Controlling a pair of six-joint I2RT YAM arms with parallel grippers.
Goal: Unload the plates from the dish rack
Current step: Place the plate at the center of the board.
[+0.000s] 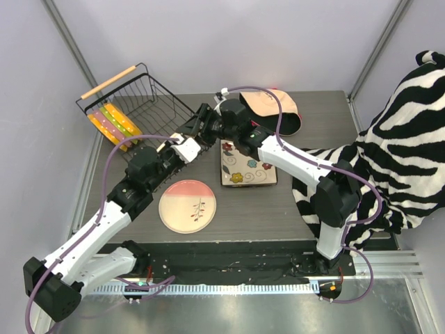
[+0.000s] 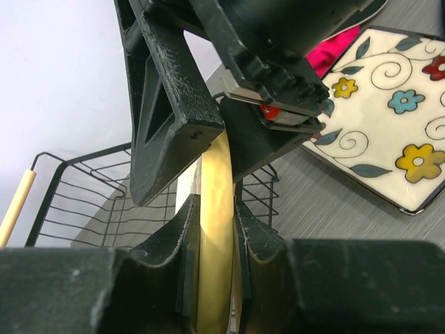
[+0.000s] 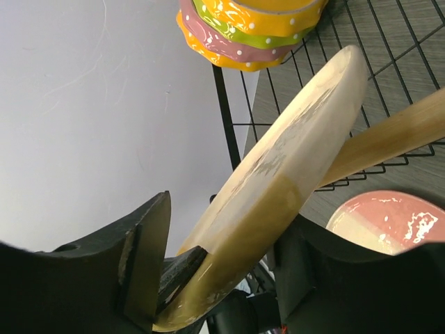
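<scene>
A cream-yellow round plate (image 3: pixel 292 153) was held on edge over the dark grey wood-grain table (image 1: pixel 264 216), just beside the near right side of the black wire dish rack with light wooden rod handles (image 1: pixel 160 97). The left gripper (image 2: pixel 215 205) was seen clamped on the plate's rim, one finger pressed to each face. The right gripper (image 3: pixel 229 216) was set around the same plate from the opposite side. Its jaws stood parted, and a gap was visible between one finger and the plate's face. One wooden handle of the rack was seen passing behind the held plate in the right wrist view.

The rack was placed at the far left corner of the table and overhung the left edge. A stack of orange, green and pink scalloped plates (image 1: pixel 115 125) was stood on edge inside it, at its left end. A square cream plate with a dark rim and coloured flowers (image 1: pixel 247 174) was laid flat near the middle of the table. A round pink-and-cream plate with a leaf sprig (image 1: pixel 188 206) was laid toward the near edge, apart from the square one. A peach-and-black cap (image 1: pixel 274 108) was found at the far edge, and a zebra-striped cloth (image 1: pixel 403 139) was draped over the right edge.
</scene>
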